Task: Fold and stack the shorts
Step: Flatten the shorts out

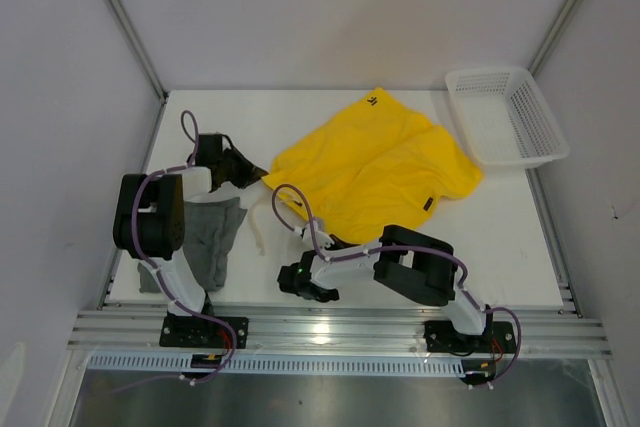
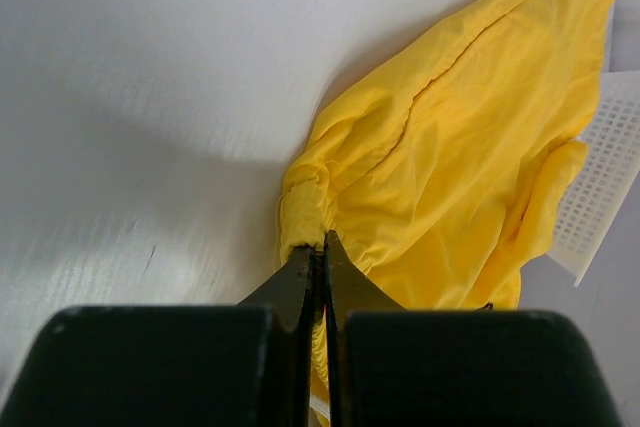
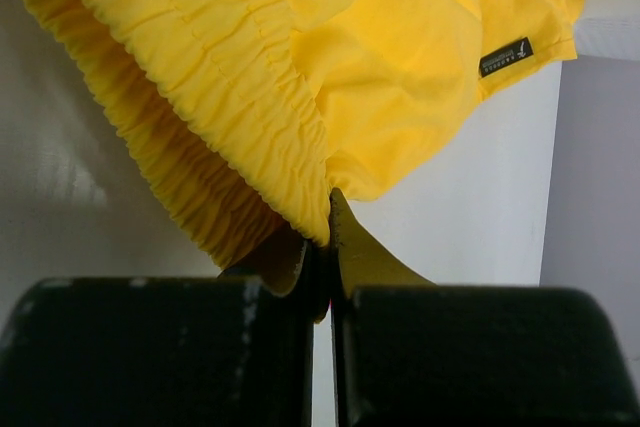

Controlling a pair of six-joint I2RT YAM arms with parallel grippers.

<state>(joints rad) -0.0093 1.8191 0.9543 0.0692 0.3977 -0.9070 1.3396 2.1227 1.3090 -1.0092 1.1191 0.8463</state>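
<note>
The yellow shorts [image 1: 370,162] lie spread and rumpled in the middle of the table, with a small dark tag [image 3: 505,57] on one hem. My left gripper [image 1: 258,173] is shut on their bunched left corner [image 2: 305,192]. My right gripper [image 1: 322,243] is shut on the gathered elastic waistband [image 3: 250,137] at the near edge. The dark grey shorts [image 1: 212,237] lie crumpled at the left, beside and partly under the left arm, with neither gripper touching them.
A white mesh basket [image 1: 505,117] stands at the back right corner, overhanging the table edge, and shows in the left wrist view [image 2: 610,187]. Bare white table [image 1: 500,237] lies right of the yellow shorts. Grey walls enclose the left, back and right sides.
</note>
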